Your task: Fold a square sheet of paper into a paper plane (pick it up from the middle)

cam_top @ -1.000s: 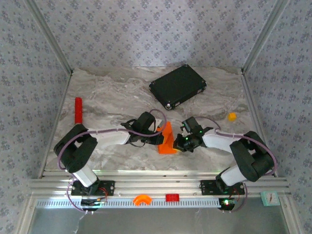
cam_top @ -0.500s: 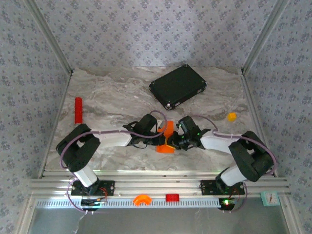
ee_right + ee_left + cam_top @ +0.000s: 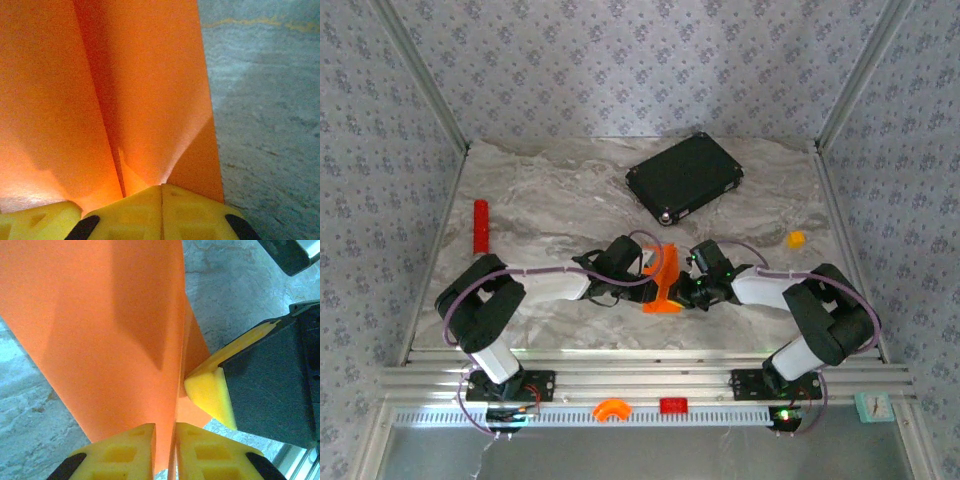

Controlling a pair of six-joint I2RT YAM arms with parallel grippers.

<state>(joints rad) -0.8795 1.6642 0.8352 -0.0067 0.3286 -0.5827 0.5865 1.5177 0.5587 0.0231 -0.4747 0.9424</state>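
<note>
The orange paper plane (image 3: 663, 285), folded with lengthwise creases, stands on edge on the marble table (image 3: 550, 190) between my two grippers. My left gripper (image 3: 645, 285) meets it from the left. In the left wrist view its jaws (image 3: 165, 427) stand slightly apart, with the paper's (image 3: 110, 330) folded edge loose in the narrow gap. My right gripper (image 3: 682, 293) meets it from the right. In the right wrist view its fingers (image 3: 161, 187) are pressed together on the paper, right of its central fold. One right fingertip (image 3: 210, 390) touches the paper in the left wrist view.
A black flat case (image 3: 684, 178) lies at the back middle. A red cylinder (image 3: 480, 226) lies at the left and a small orange-yellow lump (image 3: 796, 239) at the right. Patterned walls close in three sides. Small orange (image 3: 612, 408) and red (image 3: 672, 405) pieces sit on the front rail.
Both grippers have drawn closer together, and the paper has gone from a broad wedge to a narrower upright shape. The left jaws have parted a little.
</note>
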